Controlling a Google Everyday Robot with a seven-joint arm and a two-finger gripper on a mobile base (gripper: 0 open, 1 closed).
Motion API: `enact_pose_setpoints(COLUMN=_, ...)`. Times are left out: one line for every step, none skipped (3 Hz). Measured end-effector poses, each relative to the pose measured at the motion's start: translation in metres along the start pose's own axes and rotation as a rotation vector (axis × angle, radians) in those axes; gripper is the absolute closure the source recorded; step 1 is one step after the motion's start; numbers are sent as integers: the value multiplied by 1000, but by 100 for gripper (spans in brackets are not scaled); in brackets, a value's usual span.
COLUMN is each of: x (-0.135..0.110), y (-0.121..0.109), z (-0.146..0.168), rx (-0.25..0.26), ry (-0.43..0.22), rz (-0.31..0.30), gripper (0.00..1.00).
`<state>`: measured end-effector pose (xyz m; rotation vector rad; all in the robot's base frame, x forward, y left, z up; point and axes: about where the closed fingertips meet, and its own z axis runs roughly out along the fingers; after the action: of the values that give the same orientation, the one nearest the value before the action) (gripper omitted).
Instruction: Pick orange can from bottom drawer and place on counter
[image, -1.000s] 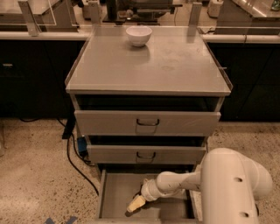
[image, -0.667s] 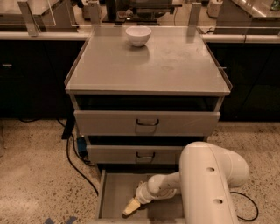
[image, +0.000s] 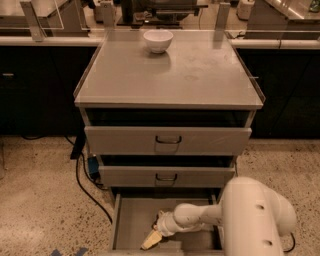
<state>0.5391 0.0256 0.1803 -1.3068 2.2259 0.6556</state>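
The bottom drawer (image: 131, 226) is pulled open at the foot of the grey cabinet, showing its flat grey floor. My gripper (image: 151, 241) is down inside it near the front edge, left of centre, pointing down-left, with my white arm (image: 255, 215) reaching in from the right. I cannot make out the orange can; my wrist and gripper cover that part of the drawer floor. The counter (image: 170, 75) is the broad grey cabinet top above.
A white bowl (image: 158, 40) stands at the back of the counter. Two grey drawers with dark handles (image: 167, 140) (image: 166, 176) sit slightly open above the bottom drawer. A black cable (image: 85, 182) runs over the speckled floor at the left. Dark-fronted counters stand behind.
My gripper has slid slightly left and toward the drawer's front edge. My upper arm swung left, then back a little to the right.
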Motion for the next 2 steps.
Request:
enact_pose_setpoints(x=17, y=3, z=11, rx=-58, ry=-177, rz=54, gripper=0)
enact_pose_setpoints(x=25, y=0, z=10, rx=-62, ry=-265, rz=76, gripper=0)
